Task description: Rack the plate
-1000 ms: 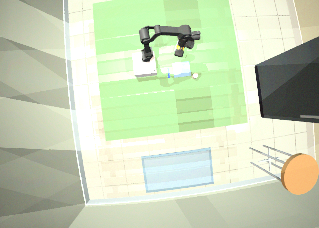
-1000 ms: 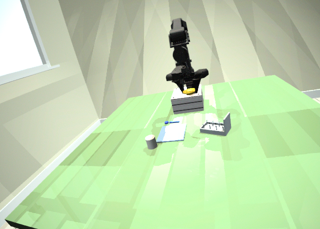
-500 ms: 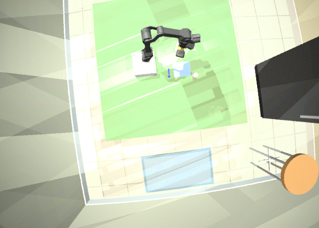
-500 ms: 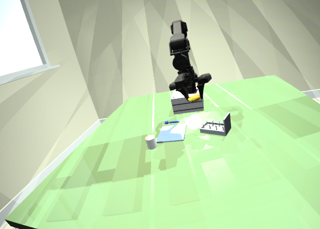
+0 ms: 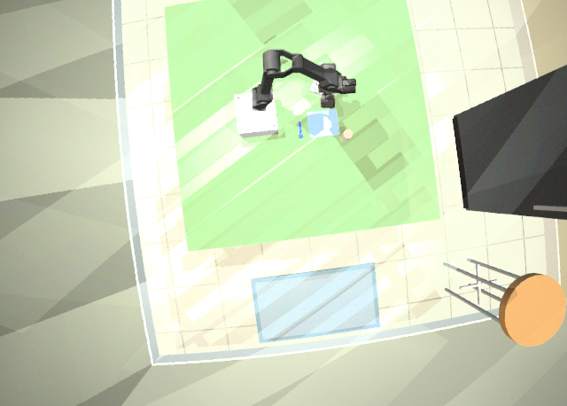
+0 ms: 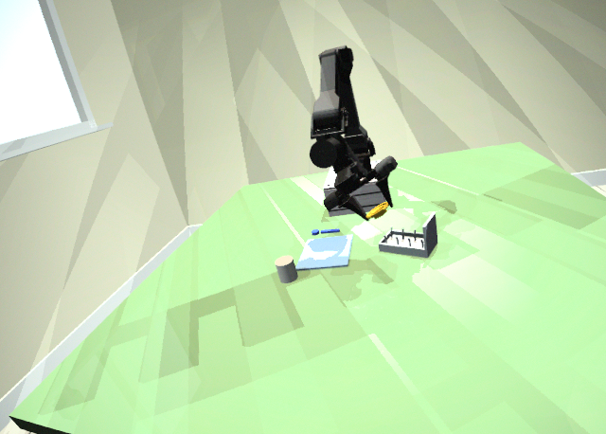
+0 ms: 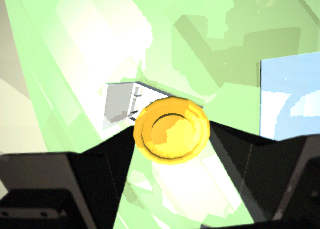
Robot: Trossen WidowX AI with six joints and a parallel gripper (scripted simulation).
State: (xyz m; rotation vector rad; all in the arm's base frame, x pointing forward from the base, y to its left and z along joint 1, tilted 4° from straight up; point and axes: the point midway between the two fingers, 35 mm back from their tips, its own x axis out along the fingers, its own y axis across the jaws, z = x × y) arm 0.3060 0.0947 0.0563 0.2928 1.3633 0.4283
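Yellow plate (image 7: 171,130) clamped between the two dark fingers of the gripper (image 6: 377,208), carried in the air above the green table (image 6: 440,321), with the arm reaching from its base towards the dish rack (image 6: 408,241).

Risk, as judged from these views: the plate is pinched at its rim only, and in the wrist view its face is turned towards the camera, so it would probably need tilting before it can stand on edge. A hasty rotation could let the thin rim slip out of the jaws. A descent off the line of the rails could set the plate on top of the pegs, or against the rack's tall end wall, where it would topple on release.

Position: in the exterior view the plate hangs above and to the left of the rack, apart from it and not yet over a slot. In the wrist view the grey rack (image 7: 122,106) lies behind and to the left of the plate.

Bystanders: blue mat (image 6: 325,252), blue spoon (image 6: 327,231) and grey cup (image 6: 285,268), all left of the rack, untouched.
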